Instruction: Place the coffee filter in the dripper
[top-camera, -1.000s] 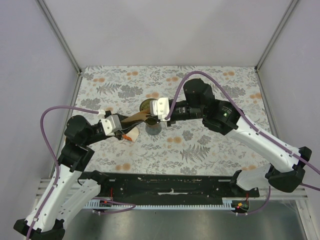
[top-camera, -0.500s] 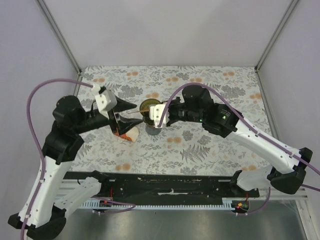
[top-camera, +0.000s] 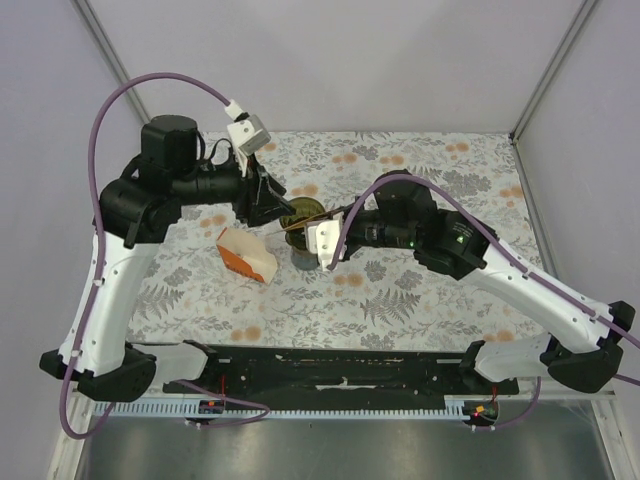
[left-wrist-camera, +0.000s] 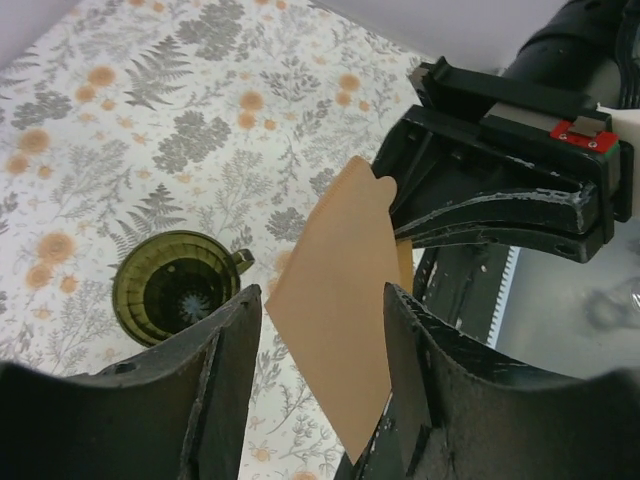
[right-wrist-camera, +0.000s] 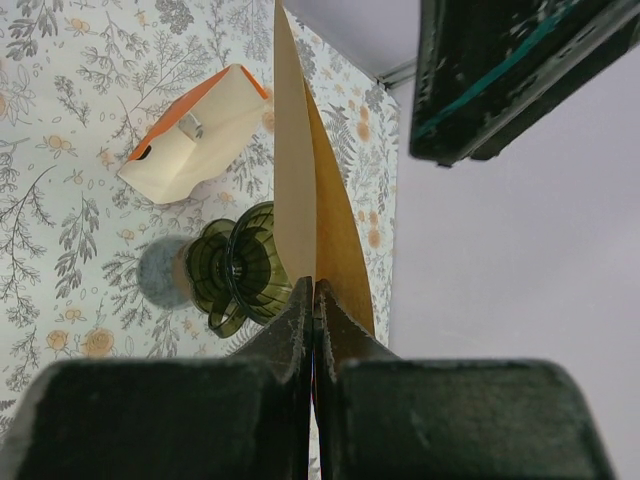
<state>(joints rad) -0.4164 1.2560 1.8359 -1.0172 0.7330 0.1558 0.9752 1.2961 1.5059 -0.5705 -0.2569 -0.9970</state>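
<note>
Left gripper (left-wrist-camera: 320, 300) has released and pulled back up-left; jaws stand apart, empty. Coffee filter (left-wrist-camera: 335, 290) pinched in closed right gripper (right-wrist-camera: 313, 288), aloft near dripper (left-wrist-camera: 175, 290), not seated. Filter's lower corner visible between the fingers in left wrist view. Overhead view: filter edge-on, barely discernible.

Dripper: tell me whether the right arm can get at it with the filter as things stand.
Probably yes: the right claw pinches the coffee filter close to the dripper, whose mouth shows empty.

Matt paper coffee filter (left-wrist-camera: 340, 300); glossy translucent dripper (left-wrist-camera: 138, 300).
</note>
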